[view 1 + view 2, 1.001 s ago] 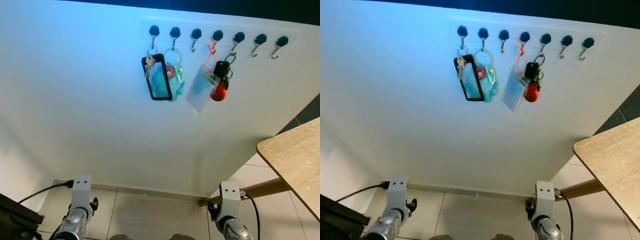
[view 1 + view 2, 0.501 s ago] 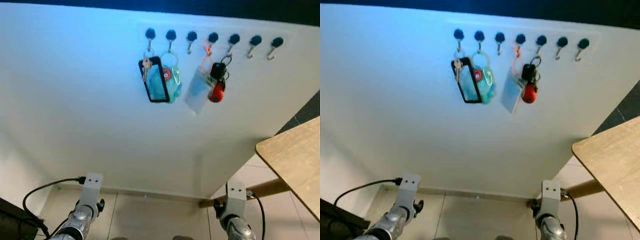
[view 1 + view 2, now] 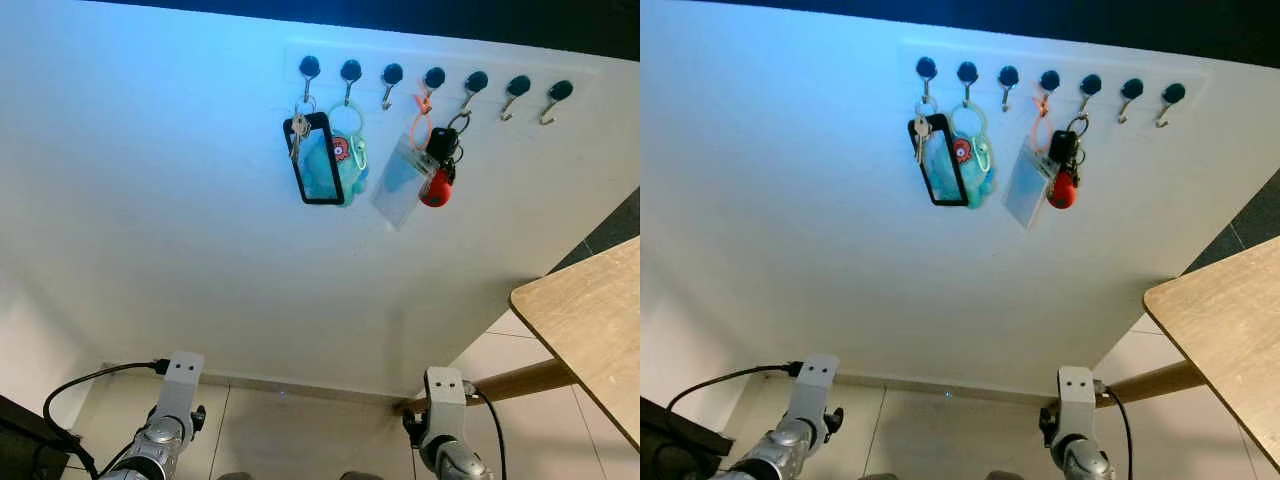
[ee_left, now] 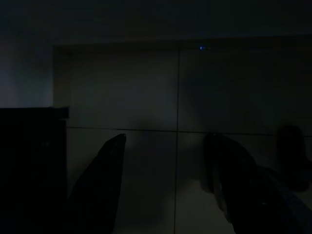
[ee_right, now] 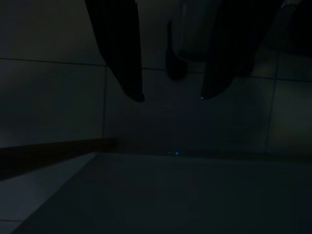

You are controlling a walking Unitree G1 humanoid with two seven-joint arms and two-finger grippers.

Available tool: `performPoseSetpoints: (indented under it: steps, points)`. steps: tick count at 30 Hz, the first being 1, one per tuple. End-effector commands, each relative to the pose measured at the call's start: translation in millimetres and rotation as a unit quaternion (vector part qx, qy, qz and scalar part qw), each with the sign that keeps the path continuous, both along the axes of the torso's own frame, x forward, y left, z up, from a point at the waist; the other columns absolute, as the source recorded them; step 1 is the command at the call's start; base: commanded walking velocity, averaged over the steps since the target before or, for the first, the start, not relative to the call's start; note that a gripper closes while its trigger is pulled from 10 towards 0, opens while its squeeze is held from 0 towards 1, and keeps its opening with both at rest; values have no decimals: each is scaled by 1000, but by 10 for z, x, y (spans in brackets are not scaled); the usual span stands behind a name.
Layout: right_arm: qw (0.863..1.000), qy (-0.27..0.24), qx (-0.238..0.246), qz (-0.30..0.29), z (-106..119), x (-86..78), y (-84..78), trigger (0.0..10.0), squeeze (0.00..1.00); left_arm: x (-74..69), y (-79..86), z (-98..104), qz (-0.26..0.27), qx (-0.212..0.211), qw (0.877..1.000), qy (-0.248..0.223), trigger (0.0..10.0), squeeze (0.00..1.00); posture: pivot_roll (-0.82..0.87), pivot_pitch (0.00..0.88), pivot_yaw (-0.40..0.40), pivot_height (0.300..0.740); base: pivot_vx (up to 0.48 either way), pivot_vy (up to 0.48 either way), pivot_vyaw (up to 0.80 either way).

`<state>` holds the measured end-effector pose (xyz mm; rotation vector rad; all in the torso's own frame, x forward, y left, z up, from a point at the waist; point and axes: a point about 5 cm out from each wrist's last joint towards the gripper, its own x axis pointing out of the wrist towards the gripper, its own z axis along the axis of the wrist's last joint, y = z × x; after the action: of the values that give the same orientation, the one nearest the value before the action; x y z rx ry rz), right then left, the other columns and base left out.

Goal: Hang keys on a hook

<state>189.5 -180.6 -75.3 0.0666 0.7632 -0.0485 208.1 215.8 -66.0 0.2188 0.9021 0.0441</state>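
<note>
A row of several black-knobbed hooks (image 3: 434, 75) runs along the white wall, high up. Silver keys with a black-framed blue tag (image 3: 312, 160) hang from the leftmost hook. A teal plush keyring (image 3: 350, 158) hangs beside them. Further right hang a clear badge holder (image 3: 402, 182) on an orange loop and a black key with a red fob (image 3: 440, 168). The third hook (image 3: 390, 78) and the two rightmost hooks are bare. My left arm (image 3: 168, 425) and right arm (image 3: 440, 440) hang low. In the dark wrist views my left gripper (image 4: 168, 141) and right gripper (image 5: 171, 96) are open over floor tiles, holding nothing.
A wooden table (image 3: 590, 320) juts in from the right, with its leg (image 3: 515, 382) slanting down to the tiled floor. A black object (image 3: 18, 440) and a cable (image 3: 90, 385) lie at the lower left. A baseboard runs along the foot of the wall.
The view has shifted slightly with the head. My right arm has swung a little to the left. The things on the hooks hang as before.
</note>
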Motion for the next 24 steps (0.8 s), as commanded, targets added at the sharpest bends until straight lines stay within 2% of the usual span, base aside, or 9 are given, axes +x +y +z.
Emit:
performPoseSetpoints:
  steps: [1,4,6,10,14,20,24]
  points:
    - [1000,10,3,-7,-26,-49,-24,10000,0,-73,46,-31,2,9,1000,8,10000,0,90,59,-54,740,0,0,0]
    - [1000,22,1,-8,-62,-126,-56,10000,0,-95,40,-38,1,4,1000,1,10000,0,92,54,-60,740,0,0,0]
    - [999,31,4,-19,-87,-186,-92,10000,0,-83,-24,-36,-17,-14,1000,-11,10000,0,85,46,-66,740,0,0,0]
    - [999,30,10,-26,-86,-187,-103,10000,0,-57,-71,-26,-19,-29,999,-21,10000,0,80,42,-61,740,0,0,0]
    - [999,23,18,-33,-55,-107,-96,10000,0,-39,-167,-37,-30,-59,998,-10,10000,0,72,24,-44,740,0,0,0]
    - [999,18,20,-46,-32,-55,-109,10000,0,-49,-183,-53,-32,-53,998,1,10000,0,61,10,-25,740,0,0,0]
    - [998,35,17,-58,-69,-120,-119,10000,0,-54,-132,-52,-23,-29,999,4,10000,0,60,11,-29,740,0,0,0]
